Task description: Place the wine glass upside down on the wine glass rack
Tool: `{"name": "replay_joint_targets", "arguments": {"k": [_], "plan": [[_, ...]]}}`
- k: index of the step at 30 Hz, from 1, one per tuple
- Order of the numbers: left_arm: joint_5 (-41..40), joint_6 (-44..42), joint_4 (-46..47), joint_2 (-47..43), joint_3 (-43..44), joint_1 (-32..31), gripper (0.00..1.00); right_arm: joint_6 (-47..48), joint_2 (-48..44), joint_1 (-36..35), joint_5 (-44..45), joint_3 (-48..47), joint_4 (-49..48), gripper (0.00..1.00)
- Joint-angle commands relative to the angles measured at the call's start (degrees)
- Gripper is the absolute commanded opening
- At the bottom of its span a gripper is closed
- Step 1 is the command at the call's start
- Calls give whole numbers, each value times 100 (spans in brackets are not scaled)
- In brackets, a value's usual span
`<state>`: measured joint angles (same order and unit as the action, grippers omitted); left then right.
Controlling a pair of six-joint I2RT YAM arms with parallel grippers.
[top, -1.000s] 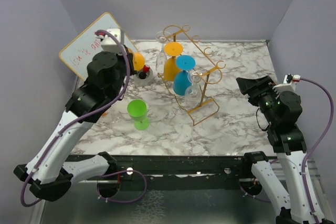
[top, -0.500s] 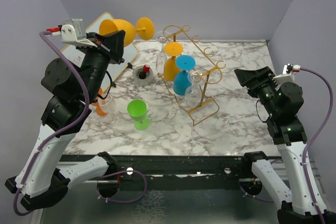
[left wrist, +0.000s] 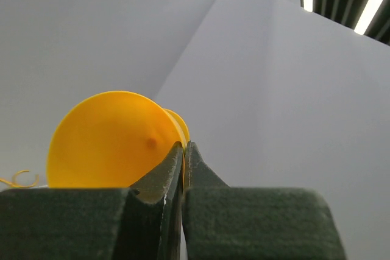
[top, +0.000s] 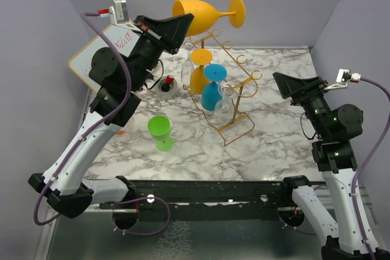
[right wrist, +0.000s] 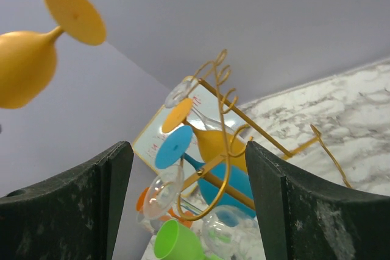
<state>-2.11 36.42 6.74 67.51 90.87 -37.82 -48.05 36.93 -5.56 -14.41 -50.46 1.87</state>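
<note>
My left gripper (top: 178,27) is shut on the rim of an orange wine glass (top: 201,15) and holds it on its side, high above the back of the table, foot pointing right. In the left wrist view the jaws (left wrist: 183,148) pinch the bowl's edge (left wrist: 109,141). The gold wire rack (top: 236,98) stands mid-table, below and right of the glass, with an orange glass (top: 198,78), a blue glass (top: 211,94) and clear glasses hanging upside down. My right gripper (top: 287,84) is open and empty, right of the rack. Its wrist view shows the rack (right wrist: 225,120) and the held glass (right wrist: 24,59).
A green cup (top: 159,131) stands on the marble table (top: 274,144), front left of the rack. A grey dish with a red object (top: 167,87) sits behind it. A whiteboard (top: 106,53) leans at the back left. Grey walls close in three sides.
My left arm has lifted the orange glass higher up and to the right, to above the rack's back end. My right gripper has tilted slightly.
</note>
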Motion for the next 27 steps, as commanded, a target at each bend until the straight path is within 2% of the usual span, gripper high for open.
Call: {"name": "replay_joint_targets", "arguments": {"k": [1, 5, 11, 17, 22, 27], "plan": [[631, 1077, 1278, 462, -47, -60, 0, -423, -122, -15, -722, 312, -1346, 80], [541, 1057, 1862, 934, -89, -345, 0, -1370, -48, -15, -877, 865, -2781, 80], [38, 308, 2446, 1454, -89, -894, 0, -2847, 350, -15, -559, 919, -3786, 78], [57, 329, 2802, 1897, -27, -1104, 0, -3352, 533, -15, 15, 510, -3301, 77], [-72, 214, 3012, 2124, -127, -1280, 0, -3504, 500, -15, 535, 326, -3282, 76], [-245, -493, 3549, 2254, -317, -1525, 0, -3768, 627, -15, 1086, -52, -2369, 73]]}}
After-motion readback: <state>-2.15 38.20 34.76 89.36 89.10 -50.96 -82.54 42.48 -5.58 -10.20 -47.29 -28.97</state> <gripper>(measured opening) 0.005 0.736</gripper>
